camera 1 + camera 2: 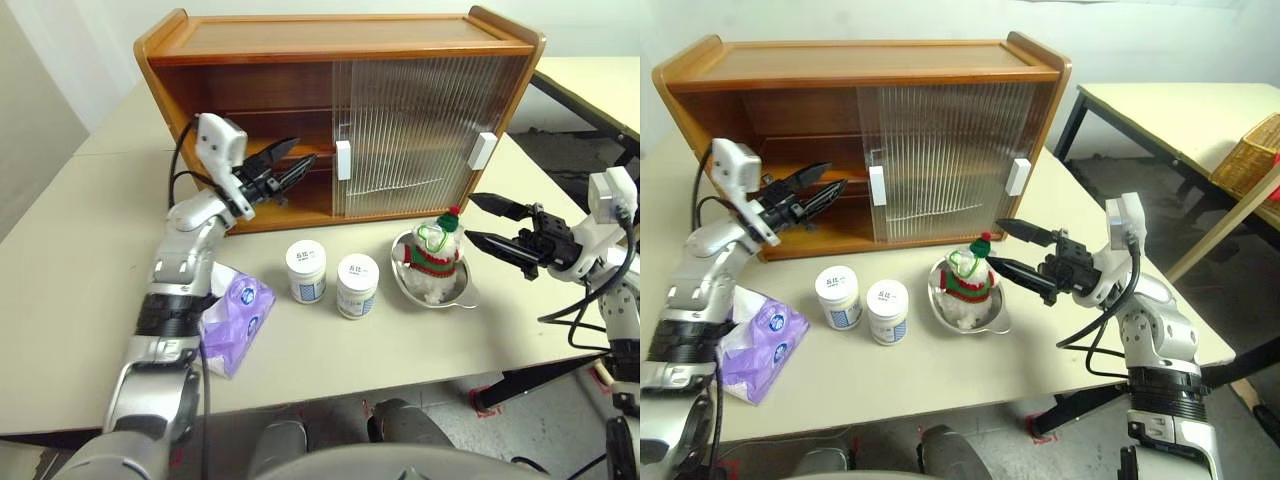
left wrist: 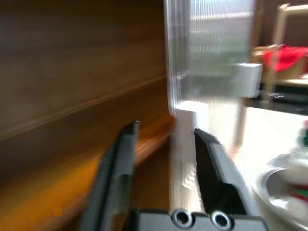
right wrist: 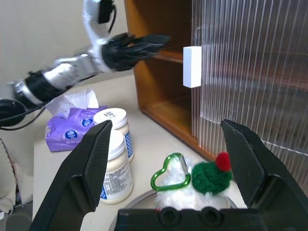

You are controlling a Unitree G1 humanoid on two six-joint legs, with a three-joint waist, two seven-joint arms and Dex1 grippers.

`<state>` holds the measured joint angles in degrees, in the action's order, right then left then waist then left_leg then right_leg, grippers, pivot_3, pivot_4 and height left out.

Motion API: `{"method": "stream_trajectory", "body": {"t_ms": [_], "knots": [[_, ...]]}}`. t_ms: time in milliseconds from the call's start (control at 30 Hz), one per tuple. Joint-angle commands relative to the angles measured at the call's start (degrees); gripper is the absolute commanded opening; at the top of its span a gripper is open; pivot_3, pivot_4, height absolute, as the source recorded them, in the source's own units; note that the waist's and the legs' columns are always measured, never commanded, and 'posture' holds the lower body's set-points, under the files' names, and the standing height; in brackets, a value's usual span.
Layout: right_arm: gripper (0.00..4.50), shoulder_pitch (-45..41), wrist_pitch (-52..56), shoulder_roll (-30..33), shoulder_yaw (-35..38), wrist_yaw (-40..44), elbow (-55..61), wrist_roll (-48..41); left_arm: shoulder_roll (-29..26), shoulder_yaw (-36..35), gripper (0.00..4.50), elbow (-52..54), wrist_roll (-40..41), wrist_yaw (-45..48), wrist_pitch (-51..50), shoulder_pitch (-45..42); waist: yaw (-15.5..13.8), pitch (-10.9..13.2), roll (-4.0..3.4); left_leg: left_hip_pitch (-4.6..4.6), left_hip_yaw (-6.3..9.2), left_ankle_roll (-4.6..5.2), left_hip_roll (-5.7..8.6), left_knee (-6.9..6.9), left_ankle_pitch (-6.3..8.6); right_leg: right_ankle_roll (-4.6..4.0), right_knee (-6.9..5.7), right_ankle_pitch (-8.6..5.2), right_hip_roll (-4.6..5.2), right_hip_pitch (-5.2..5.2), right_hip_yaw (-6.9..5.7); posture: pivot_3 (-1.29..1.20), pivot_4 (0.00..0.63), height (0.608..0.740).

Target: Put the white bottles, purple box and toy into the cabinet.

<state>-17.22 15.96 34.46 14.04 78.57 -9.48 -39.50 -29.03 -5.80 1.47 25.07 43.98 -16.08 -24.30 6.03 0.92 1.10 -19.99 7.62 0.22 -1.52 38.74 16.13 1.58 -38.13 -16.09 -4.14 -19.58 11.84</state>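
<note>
Sitting just beside right pincer (image 1: 482,222): toy (image 1: 434,256).

The cabinet (image 1: 340,110) stands at the back of the tabletop (image 1: 80,300), its two sliding doors (image 1: 425,135) drawn over its right part and its left part open. In front of it, near the middle of the tabletop, the two white bottles (image 1: 306,271) (image 1: 357,286) stand upright just beside each other. To their right the toy (image 1: 436,252) sits in a metal dish (image 1: 462,290). To their left, near the front edge, the purple box (image 1: 238,318) lies flat, partly under the left arm. The left gripper (image 1: 295,165) hangs before the open left part of the cabinet. The right gripper (image 1: 478,222) is just right of the toy, pointing toward it.
</note>
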Motion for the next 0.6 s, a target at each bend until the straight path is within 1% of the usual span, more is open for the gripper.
{"method": "stream_trajectory", "body": {"t_ms": [33, 100, 133, 233, 333, 467, 600], "knots": [[4.5, -1.24, -0.72, -0.06, -1.21, 1.0, -1.56, 0.98, -4.73, -5.05, 3.72, 7.95, 8.16, 0.3, -12.51, 4.85, -0.33, 0.0, -0.01, 0.01, 0.01, -0.01, 0.0, 0.0, 0.0, -0.03, -0.06, -0.01, 0.0, -0.01, 0.0, -0.09, 0.002, 0.74], [4.5, -1.91, -0.9, -0.06, -1.37, 1.28, -2.39, 1.14, -9.1, -9.71, 4.37, 11.48, 12.83, 0.11, -19.75, 8.95, -0.42, 0.0, 0.0, 0.04, 0.02, -0.01, -0.01, -0.02, 0.0, -0.12, -0.11, 0.0, 0.0, -0.07, -0.01, -0.09, 0.002, 0.74], [4.5, -2.19, -0.96, -0.03, -1.42, 1.41, -2.81, 1.17, -11.34, -12.46, 4.47, 12.59, 15.12, -0.14, -23.41, 11.33, -0.5, -0.01, -0.02, 0.05, 0.02, -0.01, -0.04, -0.04, -0.01, -0.2, -0.14, 0.03, 0.0, -0.13, -0.01, -0.09, 0.002, 0.74], [4.5, -2.53, -1.38, -0.12, -1.72, 1.76, -3.62, 1.36, -15.28, -20.02, 4.47, 12.34, 20.92, -1.33, -32.53, 17.51, -0.98, -0.12, -0.17, 0.1, 0.04, -0.06, -0.08, -0.15, 0.01, -0.4, -0.16, 0.07, 0.04, -0.23, -0.03, -0.06, 0.002, 0.74], [4.5, -2.97, -1.59, -0.31, -1.99, 2.13, -4.42, 1.63, -19.65, -23.98, 4.47, 9.71, 21.61, 0.66, -37.56, 24.96, -1.17, -0.23, -0.3, 0.23, 0.04, -0.17, -0.15, -0.38, 0.08, -0.64, -0.16, 0.06, 0.11, -0.6, -0.03, -0.06, 0.0, 0.74], [4.5, -3.61, -1.79, -0.48, -2.23, 2.56, -5.35, 2.0, -23.41, -25.61, 4.47, 7.15, 21.61, 4.18, -40.56, 31.01, -1.84, -0.32, -0.36, 0.2, 0.03, -0.43, -0.36, -0.75, -0.02, -1.01, -0.19, 0.17, 0.09, -0.94, -0.13, -0.06, 0.0, 0.74], [4.5, -3.95, -1.73, -0.35, -2.22, 2.9, -5.73, 2.22, -24.9, -23.47, 4.47, 4.68, 20.05, 6.16, -41.07, 33.13, -2.31, -0.51, -0.64, 0.19, 0.04, -0.55, -0.46, -0.94, -0.08, -1.19, -0.25, 0.21, 0.05, -1.12, -0.15, -0.06, 0.0, 0.74]]}}
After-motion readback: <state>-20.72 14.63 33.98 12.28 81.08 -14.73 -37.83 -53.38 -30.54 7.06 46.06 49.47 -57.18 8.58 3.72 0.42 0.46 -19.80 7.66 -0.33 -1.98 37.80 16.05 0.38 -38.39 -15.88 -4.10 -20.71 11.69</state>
